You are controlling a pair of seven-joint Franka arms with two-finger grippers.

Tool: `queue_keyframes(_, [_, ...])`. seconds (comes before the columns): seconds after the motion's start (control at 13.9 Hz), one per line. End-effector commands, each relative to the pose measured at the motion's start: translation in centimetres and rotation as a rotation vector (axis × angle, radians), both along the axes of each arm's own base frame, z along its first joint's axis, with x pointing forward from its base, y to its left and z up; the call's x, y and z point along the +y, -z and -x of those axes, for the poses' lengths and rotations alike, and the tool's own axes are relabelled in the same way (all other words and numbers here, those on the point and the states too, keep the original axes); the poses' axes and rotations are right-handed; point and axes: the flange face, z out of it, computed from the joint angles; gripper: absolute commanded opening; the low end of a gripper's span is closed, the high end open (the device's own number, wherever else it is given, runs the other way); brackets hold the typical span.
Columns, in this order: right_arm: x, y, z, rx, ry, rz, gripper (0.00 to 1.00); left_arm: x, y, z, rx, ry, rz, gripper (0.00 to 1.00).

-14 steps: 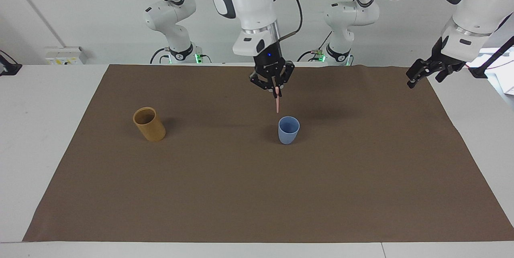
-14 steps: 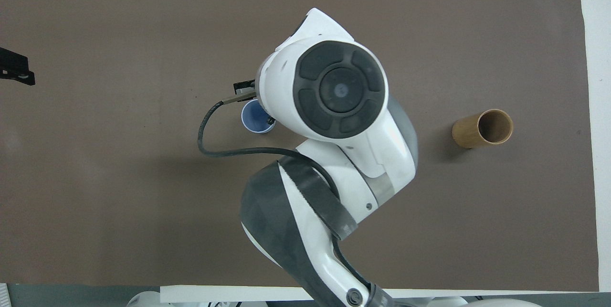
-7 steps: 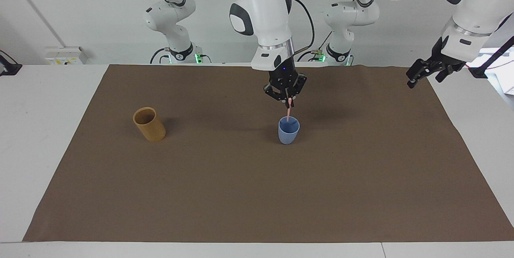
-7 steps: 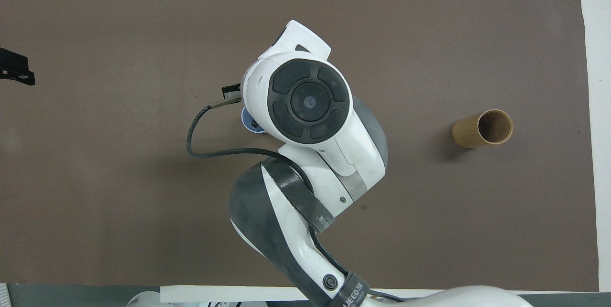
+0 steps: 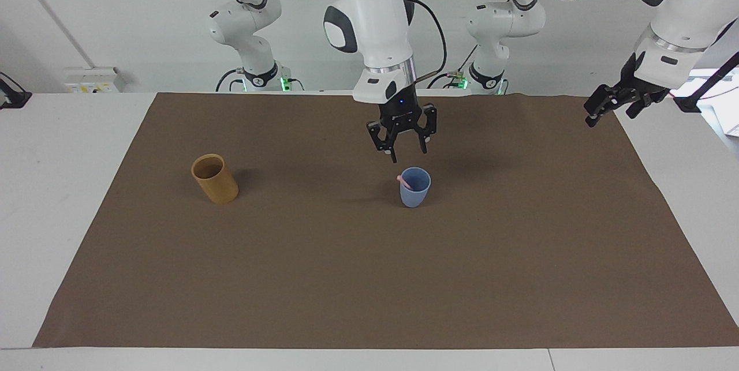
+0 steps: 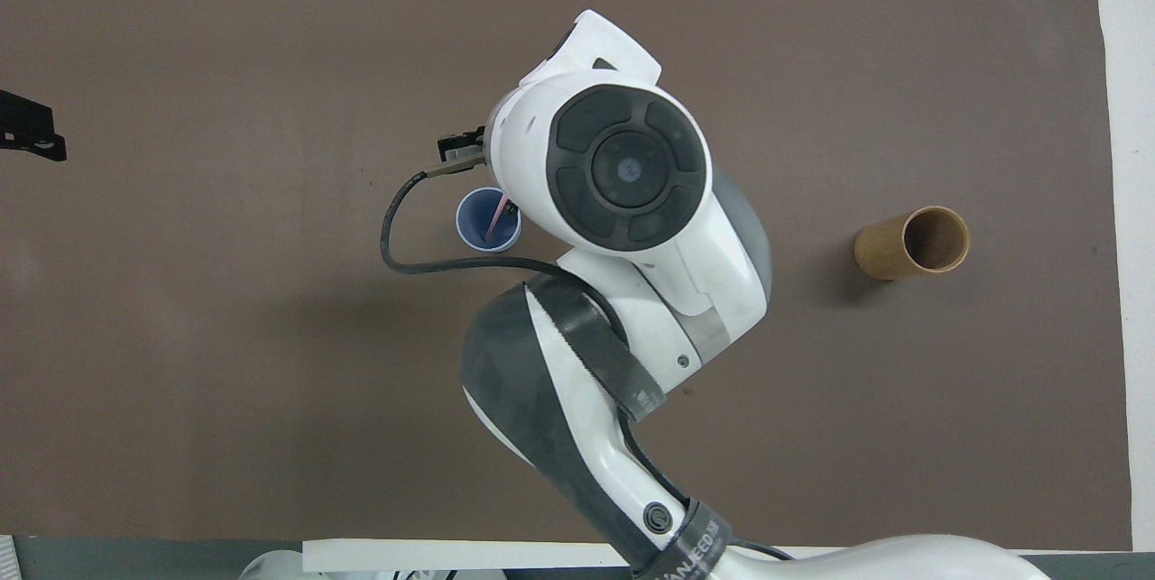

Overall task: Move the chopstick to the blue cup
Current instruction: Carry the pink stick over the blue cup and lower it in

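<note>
the chopstick (image 5: 403, 181), gripped a moment ago, is now released by the opened right pincer (image 5: 406, 154) and is leaned inside the blue cup (image 5: 415, 187) mid-tabletop, so the transfer looks done; the left pincer (image 5: 611, 107) is kept open, waiting.

The right gripper (image 5: 409, 154) hangs open above and beside the blue cup (image 5: 415, 188), leaving its mouth mostly in view. The tan cup (image 5: 215, 179) stands well apart toward the right arm's end of the surface (image 5: 369, 278).
</note>
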Motion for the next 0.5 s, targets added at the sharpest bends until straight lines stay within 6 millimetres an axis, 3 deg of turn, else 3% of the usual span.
queue_keyframes(0.0, [-1.9,-1.5,-1.0,-0.008,0.041,-0.013,1.00,0.0,0.0,0.3,0.011,0.001,-0.003,1.00])
queue_keyframes(0.14, [-2.8,-1.8,-0.8,0.013,0.048,0.024,1.00,0.0,0.0,0.3,0.011,0.000,-0.003,1.00])
queue_keyframes(0.22, [-4.9,-3.5,-0.7,0.019,0.067,0.036,1.00,0.1,0.0,0.3,0.011,-0.002,-0.003,1.00])
queue_keyframes(0.36, [-14.6,-6.4,-2.6,0.070,0.186,0.059,1.00,0.0,0.0,0.3,0.011,0.000,-0.003,1.00])
queue_keyframes(0.43, [-20.0,-7.7,-2.4,0.132,0.207,0.091,1.00,0.1,0.0,0.3,0.011,-0.002,-0.003,1.00])
